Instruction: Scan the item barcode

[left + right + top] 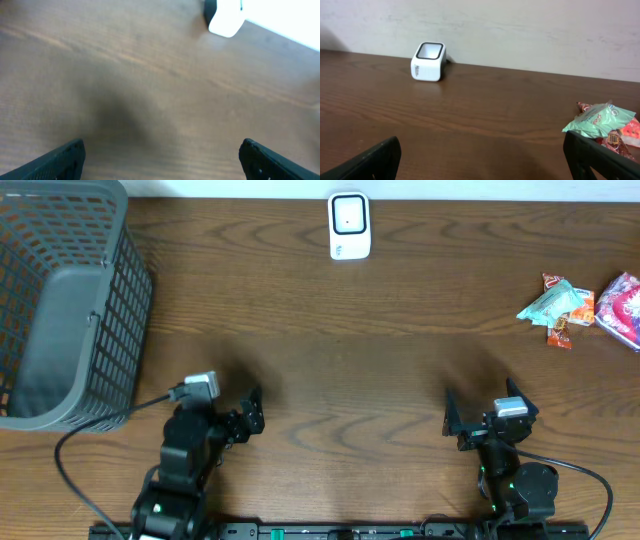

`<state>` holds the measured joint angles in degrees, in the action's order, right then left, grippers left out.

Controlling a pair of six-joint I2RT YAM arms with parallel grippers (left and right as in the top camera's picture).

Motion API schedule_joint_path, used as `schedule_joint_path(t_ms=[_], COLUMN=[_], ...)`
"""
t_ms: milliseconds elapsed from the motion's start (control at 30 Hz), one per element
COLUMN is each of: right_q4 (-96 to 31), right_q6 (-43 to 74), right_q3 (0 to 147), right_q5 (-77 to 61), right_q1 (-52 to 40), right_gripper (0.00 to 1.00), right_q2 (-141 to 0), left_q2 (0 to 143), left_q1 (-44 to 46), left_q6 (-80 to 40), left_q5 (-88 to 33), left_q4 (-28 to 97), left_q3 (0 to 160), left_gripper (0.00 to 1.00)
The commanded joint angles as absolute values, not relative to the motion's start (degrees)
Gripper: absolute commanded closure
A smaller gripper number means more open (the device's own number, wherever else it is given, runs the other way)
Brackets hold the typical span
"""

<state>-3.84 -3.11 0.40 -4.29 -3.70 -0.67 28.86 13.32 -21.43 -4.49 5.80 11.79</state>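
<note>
The white barcode scanner (349,225) with a dark window stands at the back middle of the wooden table; it also shows in the right wrist view as the scanner (427,62) and, blurred, in the left wrist view as the scanner (225,17). A small pile of snack items lies at the far right: a mint-green packet (553,302) (599,121), red-orange wrappers (560,332) and a pink-red packet (622,308). My left gripper (245,416) (162,160) hangs open over bare wood near the front left. My right gripper (482,402) (482,160) is open near the front right, well short of the items.
A large grey mesh basket (60,310) fills the back left corner. A pale wall (520,30) runs behind the table's far edge. Cables trail from both arms at the front edge.
</note>
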Motion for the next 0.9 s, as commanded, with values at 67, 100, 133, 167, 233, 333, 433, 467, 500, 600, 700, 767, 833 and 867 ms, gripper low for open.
schedule_joint_path(t_ms=[67, 100, 133, 167, 233, 333, 433, 467, 500, 600, 700, 767, 833, 867], right_q4=[-4.08, -4.08, -4.08, -4.08, -4.05, -4.08, -4.08, -4.08, -4.08, -4.08, -4.08, -4.08, -4.08, -4.08], right_q6=[-2.20, -2.20, -2.20, -2.20, -2.20, -2.20, -2.20, -2.20, -2.20, -2.20, -2.20, -2.20, -2.20, -2.20], right_q3=[0.36, 0.36, 0.36, 0.36, 0.36, 0.36, 0.36, 0.36, 0.36, 0.36, 0.36, 0.36, 0.36, 0.36], right_q5=[-4.64, -4.64, -4.64, -4.64, -4.64, -4.64, -4.64, -4.64, -4.64, -4.64, -4.64, -4.64, -4.64, -4.64], right_q1=[-3.64, -3.64, -3.64, -3.64, -3.64, -3.64, -3.64, -3.64, -3.64, -3.64, -3.64, -3.64, -3.64, -3.64], right_gripper=[0.01, 0.01, 0.01, 0.01, 0.01, 0.01, 0.01, 0.01, 0.01, 0.01, 0.01, 0.01, 0.01, 0.01], right_q2=[-0.30, -0.30, -0.30, -0.32, -0.32, -0.30, -0.30, -0.30, -0.32, -0.32, -0.30, -0.30, -0.32, -0.30], left_q2=[18.85, 17.65, 16.25, 15.22, 12.93, 9.28, 6.50, 5.54, 4.71, 2.07, 0.01, 0.08, 0.08, 0.08], left_q1=[11.14, 11.05, 11.05, 11.03, 11.03, 10.46, 8.10, 6.96, 6.04, 3.44, 1.93, 1.23, 0.80, 0.78], left_q6=[-19.29, -19.29, -19.27, -19.22, -19.05, -19.07, -19.07, -19.09, -19.07, -18.81, -16.86, -15.18, -13.65, -12.82], left_q5=[-5.41, -5.41, -5.39, -5.37, -5.26, -4.29, -4.32, -4.40, -4.69, -5.72, -7.25, -8.14, -8.60, -8.62], left_q4=[1.56, 0.93, 0.27, -0.25, -1.30, -1.19, -0.86, -0.67, -0.43, 1.76, 3.44, 3.42, 3.40, 3.40], left_q3=[4.97, 4.12, 3.25, 2.63, 1.37, 0.23, 0.23, 0.23, 0.23, 0.23, 0.23, 0.23, 0.23, 0.23], left_gripper=[0.02, 0.02, 0.02, 0.02, 0.02, 0.02, 0.02, 0.02, 0.02, 0.02, 0.02, 0.02, 0.02, 0.02])
